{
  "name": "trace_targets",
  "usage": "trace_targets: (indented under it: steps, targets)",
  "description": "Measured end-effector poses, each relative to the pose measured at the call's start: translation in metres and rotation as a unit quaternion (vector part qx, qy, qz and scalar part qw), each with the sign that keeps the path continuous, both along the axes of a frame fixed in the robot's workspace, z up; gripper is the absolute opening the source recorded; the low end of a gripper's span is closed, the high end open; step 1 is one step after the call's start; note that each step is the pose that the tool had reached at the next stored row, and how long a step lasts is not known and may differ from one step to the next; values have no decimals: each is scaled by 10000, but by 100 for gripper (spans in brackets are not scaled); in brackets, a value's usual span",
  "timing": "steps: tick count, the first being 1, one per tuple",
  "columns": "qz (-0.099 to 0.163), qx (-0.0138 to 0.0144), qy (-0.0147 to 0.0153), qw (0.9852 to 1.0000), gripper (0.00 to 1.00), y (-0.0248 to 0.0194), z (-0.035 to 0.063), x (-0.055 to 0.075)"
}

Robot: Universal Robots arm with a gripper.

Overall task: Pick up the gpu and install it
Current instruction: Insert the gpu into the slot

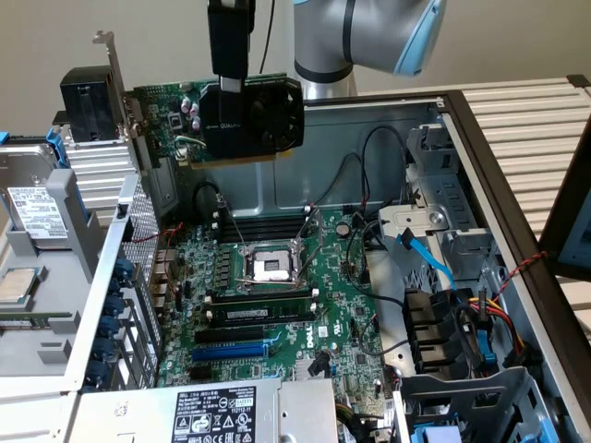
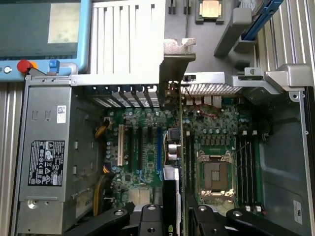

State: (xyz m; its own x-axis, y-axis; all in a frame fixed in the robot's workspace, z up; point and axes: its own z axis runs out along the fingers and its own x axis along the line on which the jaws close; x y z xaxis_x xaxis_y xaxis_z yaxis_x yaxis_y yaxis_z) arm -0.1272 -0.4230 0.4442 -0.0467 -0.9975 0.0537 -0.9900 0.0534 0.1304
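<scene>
Gripper (image 1: 229,88), black and two-fingered, in the exterior view clamps the top edge of a small green circuit-board card with a black cooler shroud, the gpu (image 1: 251,115). The card hangs directly beneath it, long axis level, well above the large green motherboard (image 1: 277,286). In the wrist view the gpu (image 2: 171,191) sits edge-on between the gripper (image 2: 173,216) fingers, running away toward its silver bracket (image 2: 175,64), with the motherboard (image 2: 142,147) below.

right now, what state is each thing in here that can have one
gpu, held in the air above the motherboard, not in a slot
gripper, shut on the gpu's top edge
computer case, open, inside exposed
cpu socket, uncovered, no cooler on it
blue slot, empty
memory sticks, seated in their slots
</scene>
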Motion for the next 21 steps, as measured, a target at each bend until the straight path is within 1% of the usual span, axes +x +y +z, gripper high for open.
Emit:
trace_targets:
  steps: [2,4,10,15,16,18,21]
  targets:
    - [1,-1,0,10000,27,0,0,0]
    - [1,1,1,10000,27,-12,-12,1]
    - [-4,3,1,10000,27,-29,-119,0]
    - [-7,16,1,10000,27,-46,-209,0]
    - [-8,19,1,10000,27,-48,-227,-1]
    - [-11,36,-5,10000,27,-49,-256,-4]
    - [-18,67,-28,10000,27,-50,-285,-19]
